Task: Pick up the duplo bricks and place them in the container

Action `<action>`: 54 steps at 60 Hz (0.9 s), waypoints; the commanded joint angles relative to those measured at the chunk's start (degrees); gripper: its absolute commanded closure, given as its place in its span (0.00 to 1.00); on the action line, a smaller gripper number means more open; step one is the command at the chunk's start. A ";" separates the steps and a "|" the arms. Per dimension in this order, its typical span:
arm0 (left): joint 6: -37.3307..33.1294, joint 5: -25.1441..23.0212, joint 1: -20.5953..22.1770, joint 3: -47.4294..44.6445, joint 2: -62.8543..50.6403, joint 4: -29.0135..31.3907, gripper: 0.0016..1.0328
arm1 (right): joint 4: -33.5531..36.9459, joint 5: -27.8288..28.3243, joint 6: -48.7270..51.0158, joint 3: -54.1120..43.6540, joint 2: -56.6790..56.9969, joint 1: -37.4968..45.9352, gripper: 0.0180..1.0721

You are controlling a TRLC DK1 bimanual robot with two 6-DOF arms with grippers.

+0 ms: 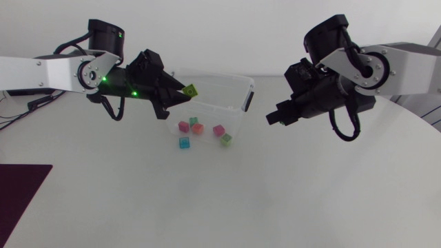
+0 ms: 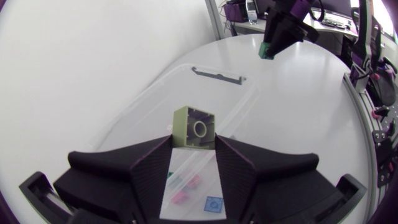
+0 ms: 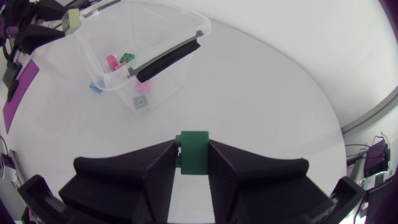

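Left claw (image 1: 180,94) pinching one olive brick (image 1: 189,89) above the clear container (image 1: 238,84). Right claw (image 1: 270,119) pinching one dark green brick (image 3: 192,154) over the counter (image 1: 289,200), beside the container. Six loose bricks (image 1: 198,128) low at the container: two pink, one orange, teal, green, cyan.

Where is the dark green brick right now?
The dark green brick is pinched between the right arm's fingers, on the head view's right side, just beside the clear container but not yet over it.

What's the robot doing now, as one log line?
left gripper: shut on olive brick, over container | right gripper: shut on green brick
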State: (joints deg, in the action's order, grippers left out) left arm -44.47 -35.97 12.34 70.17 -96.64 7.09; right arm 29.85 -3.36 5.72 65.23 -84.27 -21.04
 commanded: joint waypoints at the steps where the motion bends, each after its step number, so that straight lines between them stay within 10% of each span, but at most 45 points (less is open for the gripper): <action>1: 3.86 -0.42 -0.65 2.69 -1.09 -1.20 0.80 | 0.92 -0.86 -1.41 1.74 -0.81 -0.67 0.70; 24: 8.61 4.94 0.23 9.11 -5.66 -2.26 0.77 | 1.62 -1.04 -1.32 2.44 -0.63 -1.02 0.70; 36: 11.42 7.84 0.14 10.69 -7.16 -2.43 0.06 | 1.71 -1.13 -1.06 2.71 -0.72 -1.11 0.70; 54: 16.34 9.60 -0.74 11.48 -3.99 0.11 0.04 | 1.44 -1.83 -1.06 7.45 -3.36 -2.52 0.70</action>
State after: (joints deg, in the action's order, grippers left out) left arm -30.83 -26.94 12.05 80.97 -102.37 6.59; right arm 31.14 -4.60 5.56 70.43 -85.58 -22.81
